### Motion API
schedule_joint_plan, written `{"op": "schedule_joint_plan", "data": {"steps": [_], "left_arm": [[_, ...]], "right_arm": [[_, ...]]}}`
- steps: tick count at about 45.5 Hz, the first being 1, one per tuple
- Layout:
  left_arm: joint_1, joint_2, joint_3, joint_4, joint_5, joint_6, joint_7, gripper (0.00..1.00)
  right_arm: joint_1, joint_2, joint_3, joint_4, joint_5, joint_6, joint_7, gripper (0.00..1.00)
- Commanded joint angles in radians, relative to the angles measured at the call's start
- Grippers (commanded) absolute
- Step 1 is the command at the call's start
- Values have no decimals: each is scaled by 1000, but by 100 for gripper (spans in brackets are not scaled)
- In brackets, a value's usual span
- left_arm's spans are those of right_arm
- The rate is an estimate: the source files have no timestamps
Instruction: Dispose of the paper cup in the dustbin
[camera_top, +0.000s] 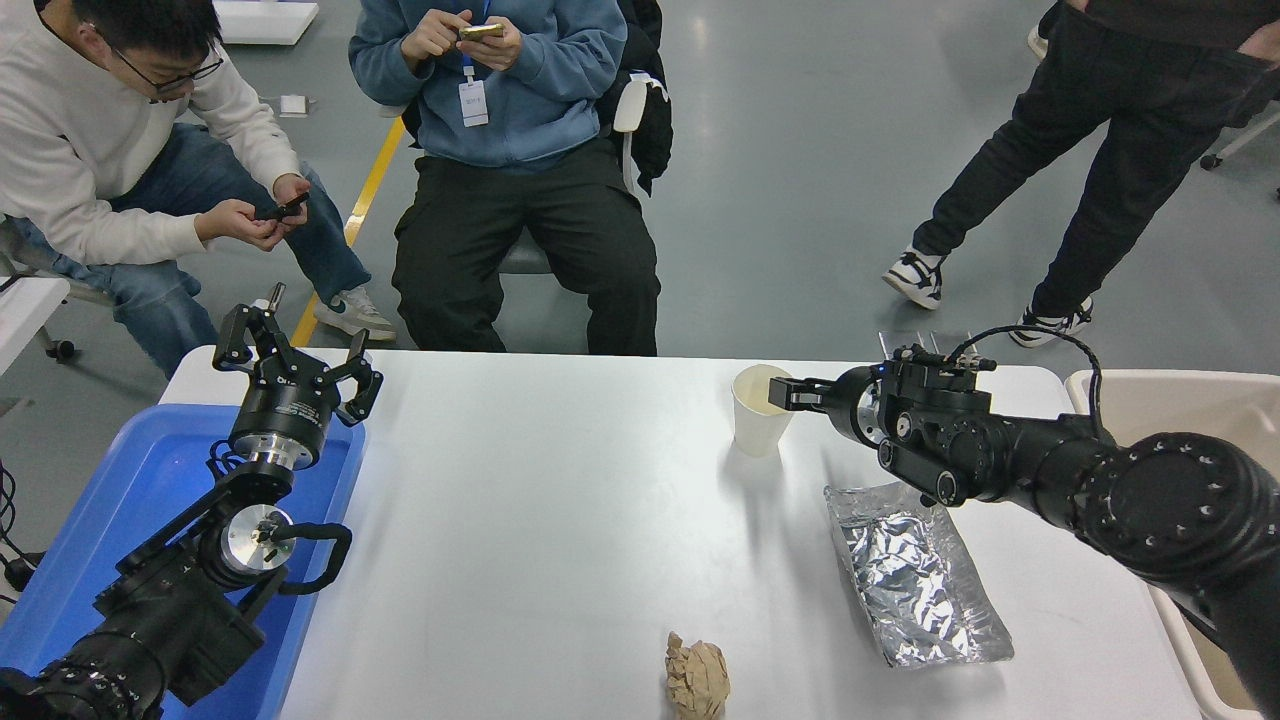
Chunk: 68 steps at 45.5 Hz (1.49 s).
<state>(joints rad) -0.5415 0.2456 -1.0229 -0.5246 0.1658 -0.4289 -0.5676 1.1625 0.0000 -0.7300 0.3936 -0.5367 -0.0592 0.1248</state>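
One cup, one reach: the right gripper (783, 394) at the rim of the paper cup (757, 410).

One black fingertip sits at the cup's right rim, and whether the claw is spread around the wall, pinching the rim or simply beside it cannot be told from this angle; the cup stands upright near the table's (560, 520) far edge, apart from the foil bag (915, 575) nearer the camera; the dustbin (1170, 395) waits off the table's right end, behind the working arm. To do this step well, I judge the claw should settle on the wall just below the rolled rim and close gently, since thin paper buckles; lift straight up before swinging right, clearing the foil; release only once over the bin's opening. The left gripper (290, 355) is parked over the blue tray (120, 500), its claw spread wide.
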Motion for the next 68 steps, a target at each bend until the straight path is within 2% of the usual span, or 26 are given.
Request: {"op": "schedule_joint_plan", "data": {"steps": [1,9,15,19,24,49,52,60,68], "left_arm": [[0,1,0,0,0,-1,0,100],[0,0,0,0,0,1,0,100],[0,0,0,0,0,1,0,100],[0,0,0,0,0,1,0,100],[0,0,0,0,0,-1,0,100],[0,0,0,0,0,-1,0,100],[0,0,0,0,0,-1,0,100],[0,1,0,0,0,1,0,100],[0,1,0,0,0,1,0,100]], "right_arm": [[-1,0,-6,1,-8,7,33,59],[-12,0,-9,4,-13,21,47,58],[-12,0,-19,1,-16,41,49,31],[-10,0,-28,1,-16,41,49,28],[-12,0,-26,1,-2,42,47,0],[19,0,11,14,27,93,88,0],[35,0,11,14,27,107,120,0],[94,0,26,31,29,160,134,0],[213,0,41,171,27,196,136,0]]}}
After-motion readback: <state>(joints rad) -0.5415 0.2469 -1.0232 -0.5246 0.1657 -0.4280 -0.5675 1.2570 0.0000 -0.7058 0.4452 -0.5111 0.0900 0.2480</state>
